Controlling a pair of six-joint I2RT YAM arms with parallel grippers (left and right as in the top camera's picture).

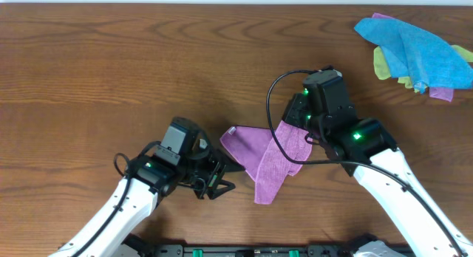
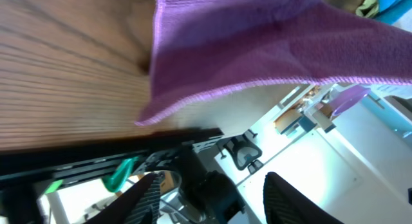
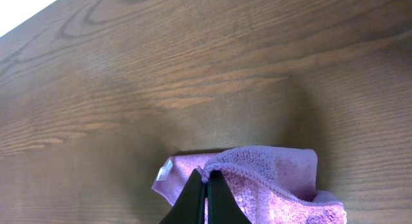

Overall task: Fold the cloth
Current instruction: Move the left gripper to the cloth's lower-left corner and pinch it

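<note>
Folding progress, overhead: the cloth (image 1: 270,157) hangs rumpled from the right gripper, one layer doubled over another with the edges unmatched. The fold looks not yet begun; squaring and flattening are left.
Right gripper, overhead: the right gripper (image 1: 297,122) sits at the cloth's upper right edge, touching it.
Left gripper, overhead: the left gripper (image 1: 222,177) sits just beside the cloth's lower left side, jaws apart and holding nothing.
Other cloths, overhead: a bright blue cloth (image 1: 414,43) is heaped with others at the far right corner, well apart.
Left wrist view: the cloth's hemmed edge lies ahead of the spread fingers (image 2: 145,198), none of it between them.
Right wrist view: the jaws are clenched on a rolled fold of the cloth, the rest hanging below, clear of the wood.
</note>
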